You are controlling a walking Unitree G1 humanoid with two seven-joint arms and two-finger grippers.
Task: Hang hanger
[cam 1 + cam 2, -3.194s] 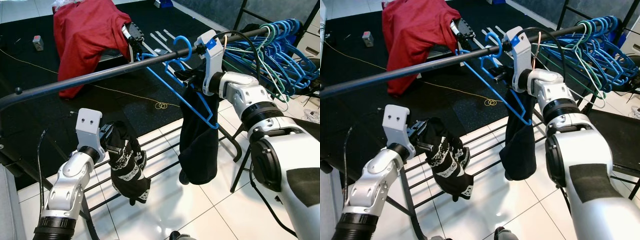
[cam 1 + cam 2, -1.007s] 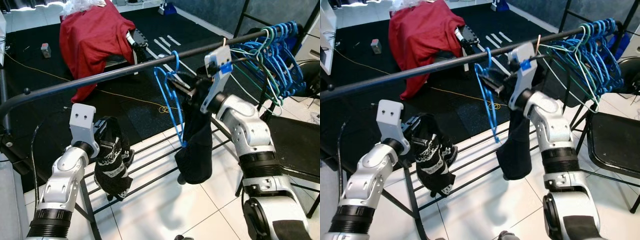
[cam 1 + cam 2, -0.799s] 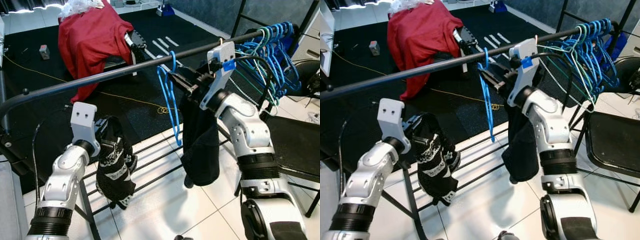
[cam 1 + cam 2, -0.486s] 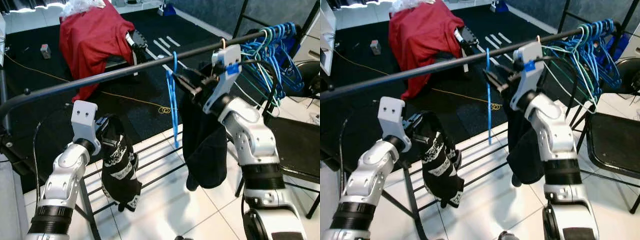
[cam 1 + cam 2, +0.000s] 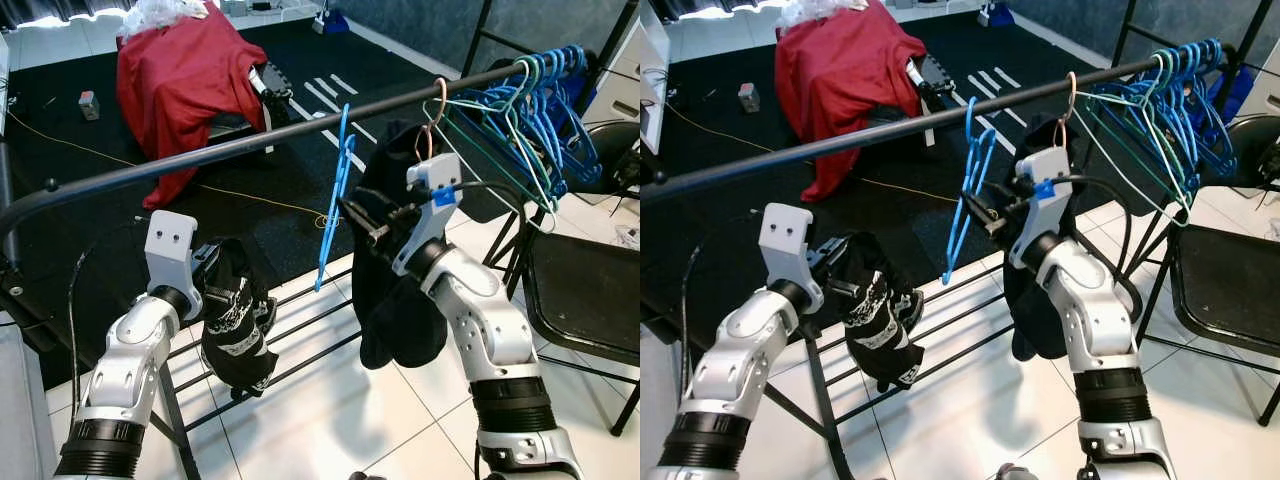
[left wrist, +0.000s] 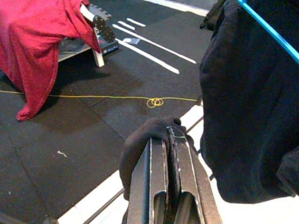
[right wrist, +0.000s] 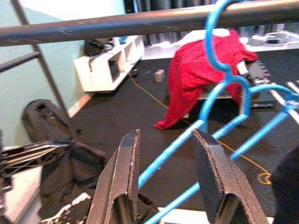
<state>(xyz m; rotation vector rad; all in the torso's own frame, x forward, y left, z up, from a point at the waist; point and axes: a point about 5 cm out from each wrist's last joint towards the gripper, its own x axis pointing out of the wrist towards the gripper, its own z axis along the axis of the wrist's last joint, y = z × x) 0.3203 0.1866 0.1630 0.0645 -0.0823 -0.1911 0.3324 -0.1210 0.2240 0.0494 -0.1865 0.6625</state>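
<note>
The hanger [image 5: 965,175] on the rail [image 5: 200,155] is bright blue, and the rail is black. Further along it, a cluster of hangers [image 5: 540,95] is blue and teal-green, with one pale pink hook [image 5: 437,100]. The hanging garment [image 5: 395,300] is plain black. The cloth [image 5: 232,315] in the left hand [image 5: 215,285] is black with a white pattern. Both hands have black fingers [image 7: 122,179] and white mounts on silver arms; the right hand [image 5: 362,215] carries a small blue tag. The draped fabric [image 5: 185,75] is deep red. The mat [image 5: 290,210] is black with white stripes, crossed by a yellow cord [image 6: 93,97], and the floor tiles [image 5: 330,410] are white. The chair seat [image 5: 1230,290] is black.
</note>
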